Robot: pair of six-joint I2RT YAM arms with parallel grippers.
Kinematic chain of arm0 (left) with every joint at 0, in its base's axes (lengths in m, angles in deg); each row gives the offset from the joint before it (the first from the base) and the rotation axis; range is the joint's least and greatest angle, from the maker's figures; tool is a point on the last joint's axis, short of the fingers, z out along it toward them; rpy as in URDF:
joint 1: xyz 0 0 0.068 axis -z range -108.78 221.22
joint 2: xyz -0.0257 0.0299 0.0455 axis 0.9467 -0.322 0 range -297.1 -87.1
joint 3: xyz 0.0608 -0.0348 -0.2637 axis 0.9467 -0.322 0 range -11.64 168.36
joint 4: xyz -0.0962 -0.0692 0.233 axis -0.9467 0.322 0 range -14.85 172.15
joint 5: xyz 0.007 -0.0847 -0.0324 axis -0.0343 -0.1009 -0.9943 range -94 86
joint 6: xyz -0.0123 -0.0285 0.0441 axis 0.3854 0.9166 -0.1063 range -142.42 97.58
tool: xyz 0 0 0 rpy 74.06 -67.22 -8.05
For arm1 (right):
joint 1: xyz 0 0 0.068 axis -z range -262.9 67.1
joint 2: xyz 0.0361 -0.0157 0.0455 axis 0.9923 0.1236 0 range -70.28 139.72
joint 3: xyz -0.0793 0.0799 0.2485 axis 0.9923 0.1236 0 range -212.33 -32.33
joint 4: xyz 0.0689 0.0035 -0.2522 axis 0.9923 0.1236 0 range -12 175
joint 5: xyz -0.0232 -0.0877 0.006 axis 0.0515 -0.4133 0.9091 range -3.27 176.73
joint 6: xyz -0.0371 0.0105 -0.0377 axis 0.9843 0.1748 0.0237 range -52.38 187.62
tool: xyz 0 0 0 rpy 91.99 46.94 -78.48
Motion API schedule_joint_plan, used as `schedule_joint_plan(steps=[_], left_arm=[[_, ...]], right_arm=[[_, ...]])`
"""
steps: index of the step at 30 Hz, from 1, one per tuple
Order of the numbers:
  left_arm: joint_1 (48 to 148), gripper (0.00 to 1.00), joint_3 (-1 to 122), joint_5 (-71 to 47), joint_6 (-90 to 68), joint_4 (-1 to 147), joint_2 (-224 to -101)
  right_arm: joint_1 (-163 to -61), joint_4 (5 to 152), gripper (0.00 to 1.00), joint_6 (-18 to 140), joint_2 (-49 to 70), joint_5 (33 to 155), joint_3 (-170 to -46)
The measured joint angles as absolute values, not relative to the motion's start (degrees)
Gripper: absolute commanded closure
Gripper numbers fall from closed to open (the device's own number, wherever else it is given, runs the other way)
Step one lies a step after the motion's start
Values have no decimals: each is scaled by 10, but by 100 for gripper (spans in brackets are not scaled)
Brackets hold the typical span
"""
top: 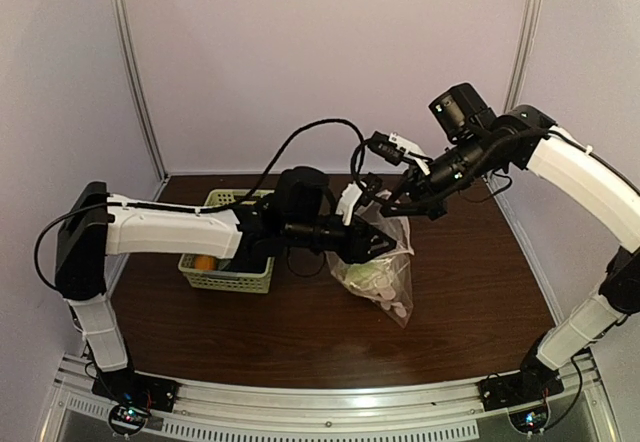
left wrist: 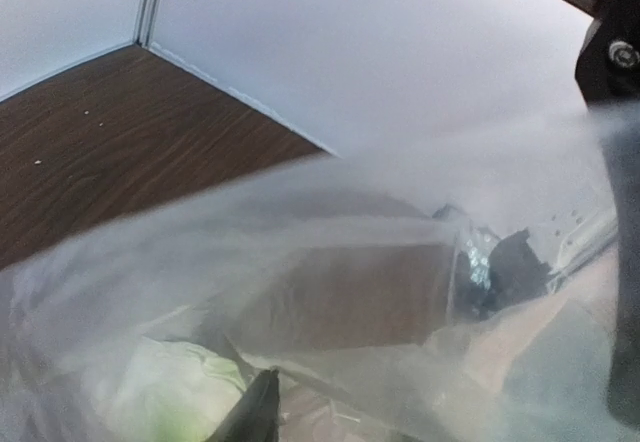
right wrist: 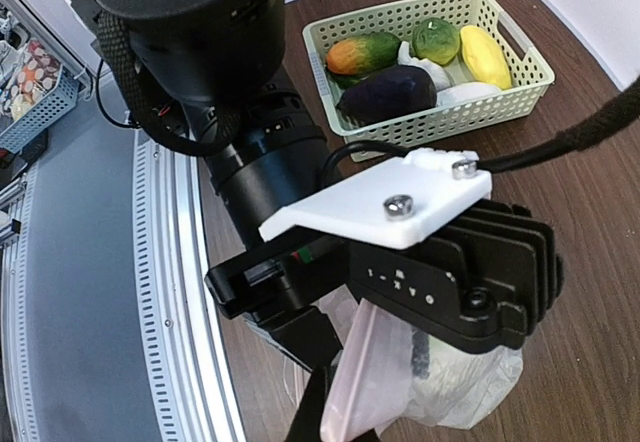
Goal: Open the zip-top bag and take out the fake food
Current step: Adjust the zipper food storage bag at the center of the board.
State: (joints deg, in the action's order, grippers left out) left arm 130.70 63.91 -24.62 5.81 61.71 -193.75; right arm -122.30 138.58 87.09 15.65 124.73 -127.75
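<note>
The clear zip-top bag [top: 385,280] hangs over the table's middle with whitish fake food [top: 380,284] inside. My right gripper [top: 398,205] is shut on its top edge; in the right wrist view its dark finger [right wrist: 315,412] pinches the pale strip of the bag [right wrist: 375,382]. My left gripper [top: 372,242] is open at the bag's mouth, one fingertip [left wrist: 255,412] low in the left wrist view, and plastic [left wrist: 330,262] fills that view. A pale green and white piece [left wrist: 170,387] shows through it.
A pale green lattice basket [right wrist: 470,114] stands left of the bag and also shows in the top view [top: 228,280]. It holds a dark purple eggplant [right wrist: 390,92], a yellow piece [right wrist: 485,54], a green piece [right wrist: 436,40] and an orange-green piece [right wrist: 362,54].
</note>
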Motion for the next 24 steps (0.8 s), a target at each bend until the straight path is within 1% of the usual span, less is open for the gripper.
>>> schedule_joint_plan(steps=[4, 8, 11, 17, 19, 21, 24], left_arm=[[1309, 62, 685, -205, 10, 772, -1917], [1310, 62, 712, -161, -33, 890, -1918], [1309, 63, 712, -150, -45, 923, -1922], [1300, 61, 710, -138, -44, 926, -1938], [1294, 55, 709, -139, -40, 908, -1946], [1286, 48, 709, -143, -29, 886, -1963], [1277, 46, 709, -156, -16, 856, -1992]], right_arm=[[-1223, 1372, 100, 871, 157, 1265, -1267], [-1223, 1345, 99, 869, 159, 1274, -1229], [-1221, 1336, 99, 867, 168, 1281, -1224], [-1220, 1331, 100, 852, 173, 1316, -1223], [-1220, 1330, 100, 851, 178, 1326, -1222], [-1218, 1327, 97, 850, 186, 1333, -1219], [-1207, 1331, 96, 851, 214, 1363, -1216]])
